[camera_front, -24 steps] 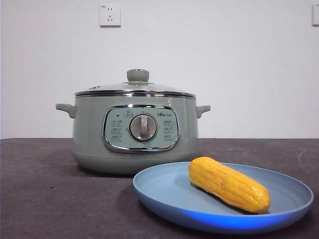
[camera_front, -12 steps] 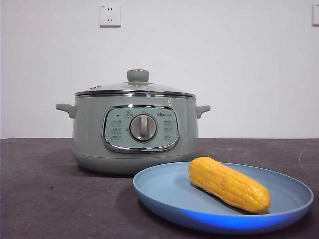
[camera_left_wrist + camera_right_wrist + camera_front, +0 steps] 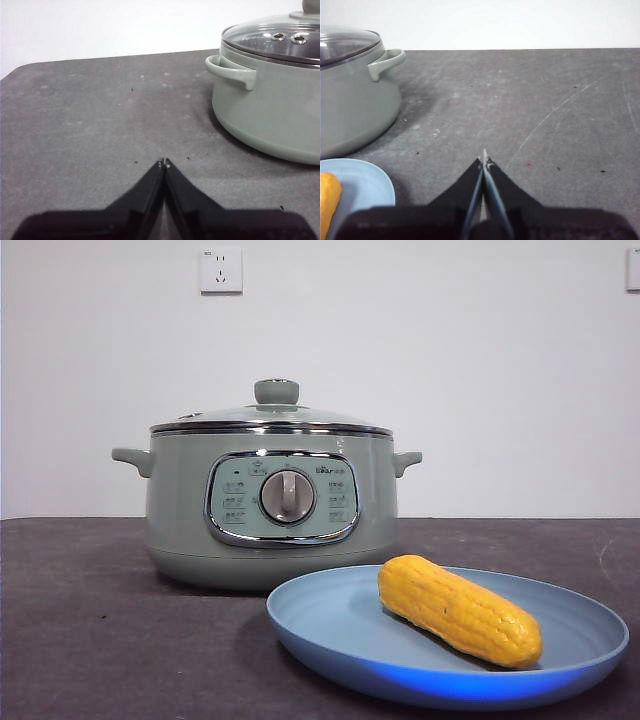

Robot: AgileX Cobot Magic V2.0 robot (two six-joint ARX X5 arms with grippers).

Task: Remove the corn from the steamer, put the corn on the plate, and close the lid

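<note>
corn (image 3: pixel 458 609) on plate (image 3: pixel 330 630), lid (image 3: pixel 270 416) closed

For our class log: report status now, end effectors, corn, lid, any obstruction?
Left end effector shut, empty; right end effector likewise. Corn on plate. Lid on steamer. Nothing in the way.

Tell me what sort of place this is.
Probably a lab mock-up of a kitchen, not a real one: a steamer with its lid on and a plate holding corn sit on a bare dark table before a plain white wall with a socket.
</note>
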